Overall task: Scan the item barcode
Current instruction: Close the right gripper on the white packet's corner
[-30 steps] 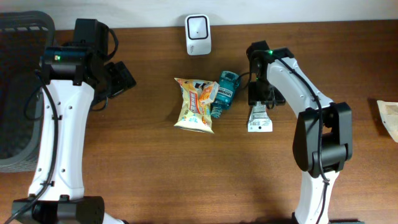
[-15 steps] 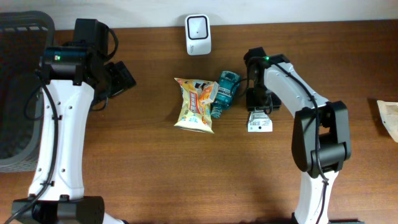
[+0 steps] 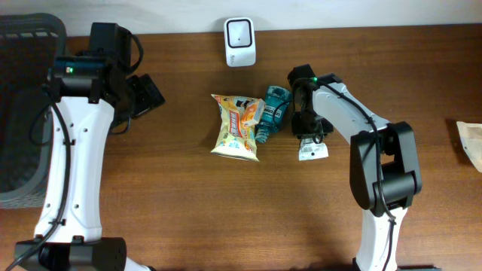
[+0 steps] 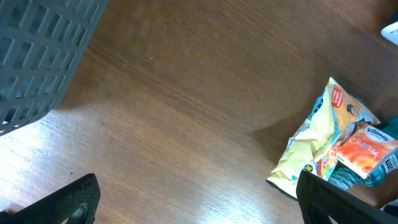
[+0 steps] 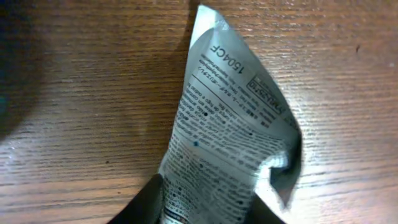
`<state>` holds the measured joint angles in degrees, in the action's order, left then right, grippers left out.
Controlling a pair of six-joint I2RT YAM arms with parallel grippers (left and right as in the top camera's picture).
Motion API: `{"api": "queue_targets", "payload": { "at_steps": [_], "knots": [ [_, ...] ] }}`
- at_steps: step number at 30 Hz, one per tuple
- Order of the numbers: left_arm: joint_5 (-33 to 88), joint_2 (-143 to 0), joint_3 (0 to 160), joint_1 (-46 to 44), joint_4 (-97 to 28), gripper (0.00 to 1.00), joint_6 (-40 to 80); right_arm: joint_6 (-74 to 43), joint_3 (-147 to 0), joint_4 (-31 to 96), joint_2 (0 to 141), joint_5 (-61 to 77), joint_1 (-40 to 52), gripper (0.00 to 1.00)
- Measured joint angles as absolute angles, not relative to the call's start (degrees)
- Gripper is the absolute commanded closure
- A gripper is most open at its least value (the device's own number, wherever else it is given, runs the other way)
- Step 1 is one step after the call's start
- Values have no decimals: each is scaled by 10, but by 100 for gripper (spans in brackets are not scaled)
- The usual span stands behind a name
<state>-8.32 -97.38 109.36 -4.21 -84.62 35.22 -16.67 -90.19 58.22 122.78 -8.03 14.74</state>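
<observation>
**White packet [image 5: 230,124]: gripped by right claw**

Item lies printed side up on the brown table [image 3: 188,203]. I see one end buckled between the fingers [image 5: 146,202] of my right claw [image 3: 307,129], which is clamped on it. A teal bottle [image 3: 273,109] and a snack bag [image 3: 237,126] sit just to that claw's left. The white scanner [image 3: 239,42] stands beyond the claw, further left. My left claw [image 4: 196,186] has its fingers spread wide over bare wood, well apart from the packet.

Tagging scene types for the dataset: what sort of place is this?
Probably a mock checkout bench in a lab: a white scanner-like unit at the back of a wooden table, packaged goods such as a snack bag and a silver packet, and a grey basket at the left.
</observation>
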Motion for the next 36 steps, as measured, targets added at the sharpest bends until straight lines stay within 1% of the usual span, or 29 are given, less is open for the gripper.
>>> {"api": "queue_targets", "payload": {
  "at_steps": [8, 15, 16, 18, 19, 22, 24, 26, 36],
  "knots": [
    [-83, -974, 1094, -42, -846, 1, 352, -165, -911, 595, 1227, -81, 147, 72],
    [-83, -974, 1094, -42, -846, 1, 352, -165, -995, 641, 1227, -81, 147, 72],
    [-83, -974, 1094, -42, -846, 1, 352, -165, -1007, 646, 1227, -81, 147, 70],
    [-83, -974, 1094, -42, -846, 1, 352, -165, -1025, 656, 1227, -81, 147, 63],
    [-83, -974, 1094, -42, -846, 1, 352, -166, -1026, 660, 1227, -81, 147, 57],
    [-83, -974, 1094, -42, -846, 1, 352, -165, -1023, 669, 1227, -81, 147, 54],
    [-83, -974, 1094, -42, -846, 1, 352, -165, -1010, 667, 1227, -81, 147, 50],
    [-83, -974, 1094, -42, -846, 1, 352, -165, -987, 662, 1227, -84, 147, 49],
    [-83, -974, 1094, -42, -846, 1, 352, -165, -907, 619, 1227, -108, 147, 48]
  ]
}}
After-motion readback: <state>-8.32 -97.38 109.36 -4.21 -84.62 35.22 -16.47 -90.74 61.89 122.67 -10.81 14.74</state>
